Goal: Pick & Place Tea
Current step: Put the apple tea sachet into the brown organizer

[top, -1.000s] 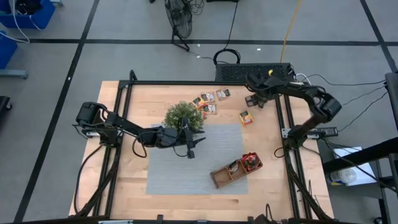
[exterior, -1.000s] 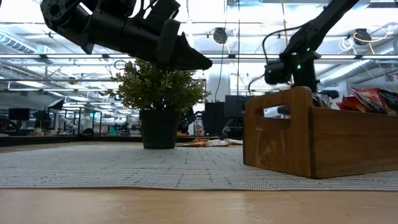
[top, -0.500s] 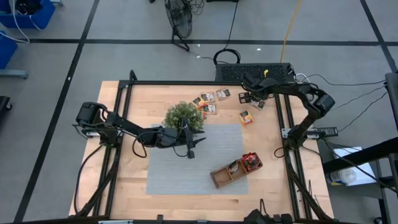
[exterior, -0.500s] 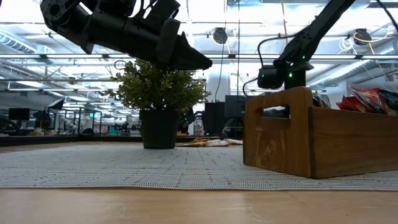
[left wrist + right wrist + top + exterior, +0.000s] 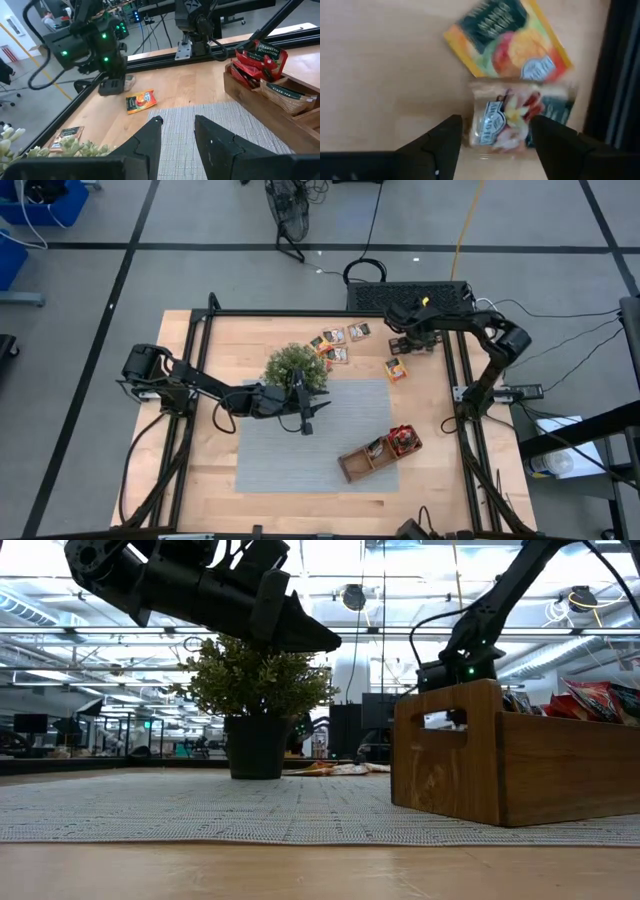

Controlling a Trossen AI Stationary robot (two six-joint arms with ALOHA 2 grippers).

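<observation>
At the table's far right a pale tea sachet [image 5: 512, 117] lies flat on the wood beside an orange one [image 5: 507, 42]. My right gripper [image 5: 496, 127] points down over the pale sachet, open, one finger on either side of it; whether it touches, I cannot tell. More sachets [image 5: 336, 345] lie behind the plant [image 5: 295, 367]. Red and pale sachets [image 5: 260, 60] stand in the wooden tray [image 5: 352, 465]. My left gripper [image 5: 308, 420] hovers open over the grey mat [image 5: 300, 450], with nothing between its fingers.
The potted plant stands on the mat's far left corner, close to my left arm. The tray sits on the mat's near right corner. A black frame rail [image 5: 620, 75] runs close beside the pale sachet. Bare wood [image 5: 225, 345] lies at the far left.
My right gripper has sunk toward the sachets at the table's far right. My left arm has kept still.
</observation>
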